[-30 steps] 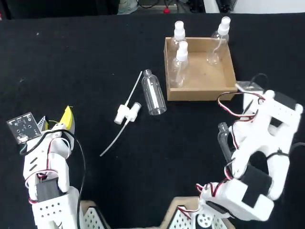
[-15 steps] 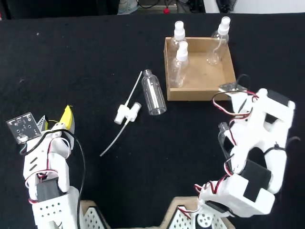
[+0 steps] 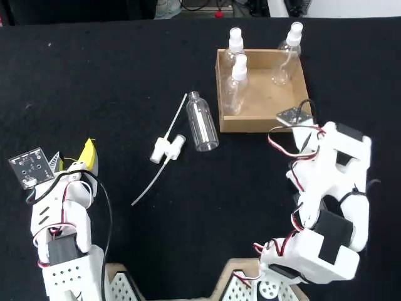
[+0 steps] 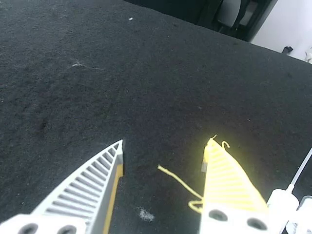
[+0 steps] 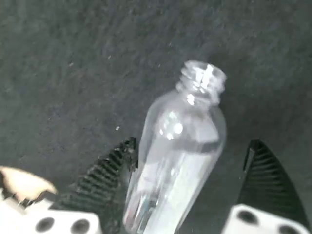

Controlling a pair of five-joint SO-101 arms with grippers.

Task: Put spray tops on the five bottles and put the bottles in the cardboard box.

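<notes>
- Right gripper (image 5: 191, 144) sits spread around an uncapped bottle (image 5: 195, 112). One black finger rests against the bottle's side and the other stands clear of it, so nothing is clamped.
- That bottle lies on the desk (image 3: 125, 63) beneath the right arm (image 3: 332, 175), which is folded low at the front right with its wrist toward the cardboard box (image 3: 263, 124).
- Left gripper (image 4: 166, 142) hangs wide apart and empty over bare desk at the front left, on the folded-back left arm (image 3: 62, 213).
- At the far right, the cardboard box has three capped bottles (image 3: 237, 84) standing upright in it.
- A second bare bottle (image 3: 202, 121) lies on its side just left of the box.
- Two spray tops (image 3: 160, 150) lie side by side just left of that bottle — their thin dip tubes trail across the desk.
- Over the last second the right arm has swung left toward the box front. In the high view it now covers the bottle that showed beside it before. The left arm has not moved.
</notes>
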